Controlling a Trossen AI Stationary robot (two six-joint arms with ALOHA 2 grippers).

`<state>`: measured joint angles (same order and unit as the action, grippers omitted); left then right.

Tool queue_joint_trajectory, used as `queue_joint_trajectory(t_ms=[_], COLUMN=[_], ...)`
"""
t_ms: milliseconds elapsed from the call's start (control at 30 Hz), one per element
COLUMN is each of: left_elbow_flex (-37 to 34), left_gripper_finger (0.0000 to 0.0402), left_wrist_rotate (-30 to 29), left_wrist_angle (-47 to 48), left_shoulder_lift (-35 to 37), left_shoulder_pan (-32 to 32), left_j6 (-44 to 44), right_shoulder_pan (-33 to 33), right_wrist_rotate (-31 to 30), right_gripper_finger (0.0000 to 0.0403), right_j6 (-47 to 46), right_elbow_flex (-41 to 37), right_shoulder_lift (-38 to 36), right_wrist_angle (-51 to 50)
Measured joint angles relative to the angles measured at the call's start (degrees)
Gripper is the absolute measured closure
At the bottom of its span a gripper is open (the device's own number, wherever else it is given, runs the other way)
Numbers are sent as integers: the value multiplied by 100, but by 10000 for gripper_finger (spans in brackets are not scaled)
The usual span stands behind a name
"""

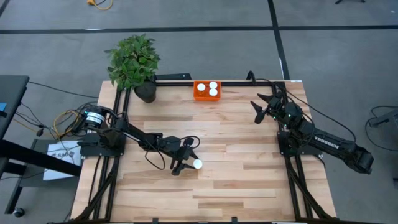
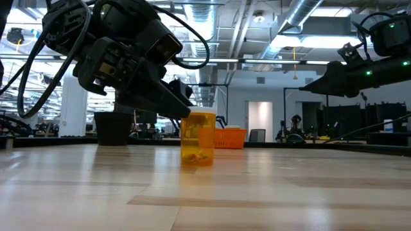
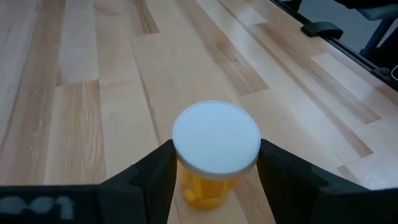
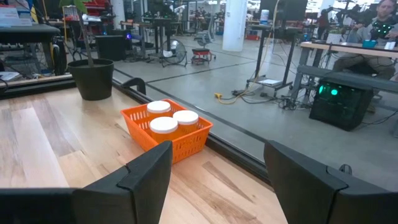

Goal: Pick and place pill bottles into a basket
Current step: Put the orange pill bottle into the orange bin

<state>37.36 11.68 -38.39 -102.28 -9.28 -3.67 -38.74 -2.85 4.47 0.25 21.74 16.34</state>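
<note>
Seen from above, lower centre of frame: left gripper (image 1: 186, 163) set low over the wooden table (image 1: 236, 180), fingers spread to either side of a lone pill bottle (image 1: 197, 164) with white cap up. Top centre, at the table's far edge: orange basket (image 1: 208, 90) with three white caps showing inside. Dark plant pot (image 1: 145, 92) with leafy plant just left of the basket. Upper right: right gripper (image 1: 263, 107) raised, fingers spread wide, gripping nothing, well apart from the basket.

Level with the table top, centre of frame: same pill bottle (image 2: 198, 137) standing upright on the boards, amber body, loose contents at its bottom. Left gripper (image 2: 172, 104) reaching down from the upper left, finger tip beside the bottle's upper part; contact cannot be judged. Basket (image 2: 230, 137) small behind the bottle, just right of it. Plant pot (image 2: 112, 128) at left in the background. Right arm across the upper right, clear of the table.

Left wrist picture, lower centre: white cap of the bottle (image 3: 216, 138) between the two dark fingers (image 3: 149, 180), which sit close at each side without a visible clamp.

Right wrist picture, centre: basket (image 4: 165, 133) with three capped bottles packed together, at the table edge. Plant pot (image 4: 91, 78) at upper left. Own fingers (image 4: 149, 177) wide apart along the bottom, empty.
</note>
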Motion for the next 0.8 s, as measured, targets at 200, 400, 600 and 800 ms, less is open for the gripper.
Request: queue_joint_trajectory(t_ms=[200, 400, 600, 800], left_elbow_flex=[0, 0, 0, 0], left_gripper_finger=[205, 206, 206, 205], left_wrist_rotate=[-35, -63, -164, -178], left_wrist_angle=[-7, -7, -22, -125], left_shoulder_lift=[0, 0, 0, 0], left_shoulder_pan=[0, 0, 16, 150], left_j6=[-4, -1, -6, 20], right_shoulder_pan=[0, -2, 0, -1], right_wrist_rotate=[0, -2, 0, -1], right_gripper_finger=[153, 153, 153, 153], right_j6=[0, 0, 0, -2], right_elbow_flex=[0, 0, 0, 0], right_shoulder_lift=[-2, -2, -2, 0], right_wrist_angle=[1, 0, 2, 2])
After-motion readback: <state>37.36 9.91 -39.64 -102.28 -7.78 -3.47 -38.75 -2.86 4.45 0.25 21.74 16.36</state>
